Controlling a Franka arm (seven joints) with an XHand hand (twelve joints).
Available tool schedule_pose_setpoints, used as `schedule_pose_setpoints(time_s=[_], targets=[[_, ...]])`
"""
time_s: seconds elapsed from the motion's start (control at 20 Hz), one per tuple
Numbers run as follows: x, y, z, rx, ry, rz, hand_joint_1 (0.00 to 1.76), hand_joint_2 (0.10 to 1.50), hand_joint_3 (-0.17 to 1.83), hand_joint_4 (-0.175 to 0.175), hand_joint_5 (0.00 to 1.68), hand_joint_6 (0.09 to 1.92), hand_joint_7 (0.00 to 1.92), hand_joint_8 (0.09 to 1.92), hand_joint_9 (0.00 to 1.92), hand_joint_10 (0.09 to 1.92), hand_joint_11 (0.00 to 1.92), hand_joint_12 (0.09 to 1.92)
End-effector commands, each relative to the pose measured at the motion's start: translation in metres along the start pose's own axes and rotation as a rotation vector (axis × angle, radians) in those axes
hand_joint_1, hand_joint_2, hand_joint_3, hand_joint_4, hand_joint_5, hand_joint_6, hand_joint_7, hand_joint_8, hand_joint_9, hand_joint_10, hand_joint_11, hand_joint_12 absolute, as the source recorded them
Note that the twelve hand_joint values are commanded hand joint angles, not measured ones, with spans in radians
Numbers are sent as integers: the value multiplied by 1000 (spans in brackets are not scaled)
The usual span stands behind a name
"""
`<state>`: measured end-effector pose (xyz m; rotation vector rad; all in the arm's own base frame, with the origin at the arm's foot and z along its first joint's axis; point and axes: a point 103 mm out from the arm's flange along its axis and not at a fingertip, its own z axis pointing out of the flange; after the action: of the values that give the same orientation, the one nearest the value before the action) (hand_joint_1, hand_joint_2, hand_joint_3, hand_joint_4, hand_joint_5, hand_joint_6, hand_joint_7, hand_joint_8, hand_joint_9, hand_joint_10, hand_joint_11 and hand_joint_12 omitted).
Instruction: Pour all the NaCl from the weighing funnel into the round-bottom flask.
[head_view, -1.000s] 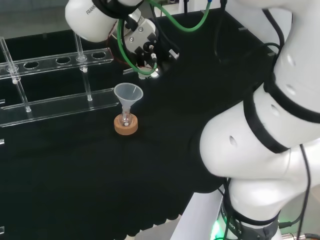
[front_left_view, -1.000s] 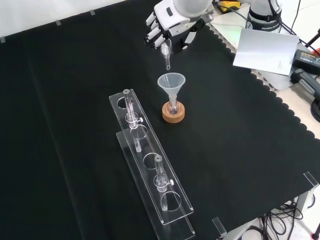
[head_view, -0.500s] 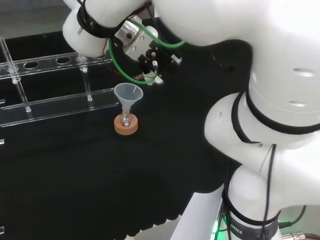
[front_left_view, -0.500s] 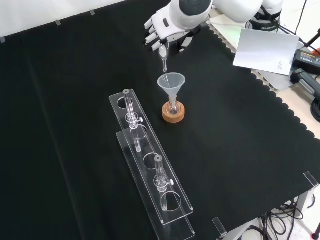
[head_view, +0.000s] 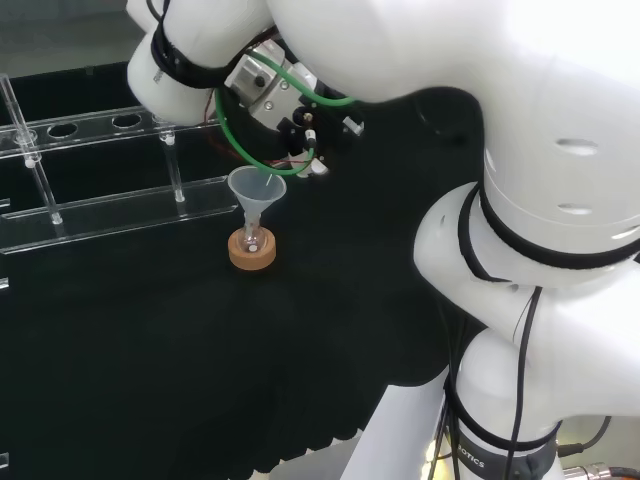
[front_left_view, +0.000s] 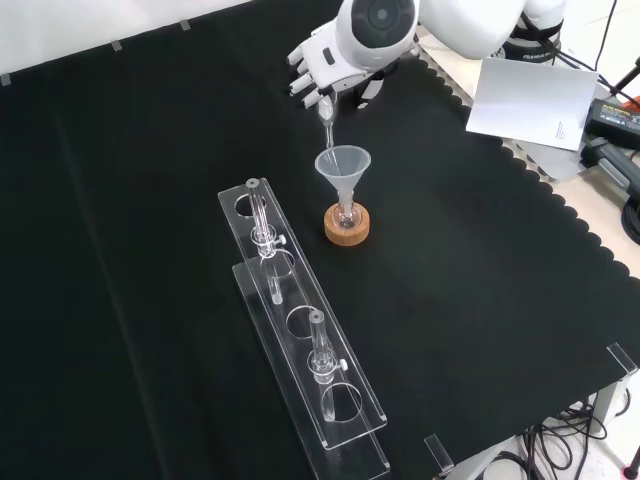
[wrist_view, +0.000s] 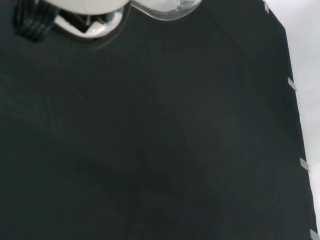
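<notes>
A small round-bottom flask (front_left_view: 346, 214) sits on a cork ring (front_left_view: 347, 224) with a clear plastic funnel (front_left_view: 343, 168) in its neck; the same funnel (head_view: 257, 189) and cork ring (head_view: 252, 250) show in the head view. The hand (front_left_view: 325, 62) hangs above and behind the funnel, fingers curled round a clear glass weighing funnel (front_left_view: 326, 118). Its narrow stem points down, the tip just over the plastic funnel's far rim. In the wrist view the weighing funnel's bowl (wrist_view: 165, 7) holds white grains, beside a part of the hand (wrist_view: 75, 12).
A clear plastic tube rack (front_left_view: 300, 330) lies in front of the flask in the front view, with two glass pieces standing in it. The same rack (head_view: 110, 170) runs along the left of the head view. A white sheet (front_left_view: 530, 100) lies off the cloth's right edge.
The hand has shifted slightly and tilted, bringing the weighing funnel's stem tip closer over the plastic funnel's rim. The arm's links have swung further into the head view.
</notes>
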<state>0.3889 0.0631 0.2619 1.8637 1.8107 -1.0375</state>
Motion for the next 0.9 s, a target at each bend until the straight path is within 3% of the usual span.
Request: schedule_pose_setpoints(time_s=[0.05,0.9], targets=[[7,-4,-15,-40,-24,-19,1135,667,586,175,1346,510,753,612,1203,132,998,933],[14,-7,-19,-58,-156,-20,1135,667,587,175,1346,510,750,611,1204,128,995,936]])
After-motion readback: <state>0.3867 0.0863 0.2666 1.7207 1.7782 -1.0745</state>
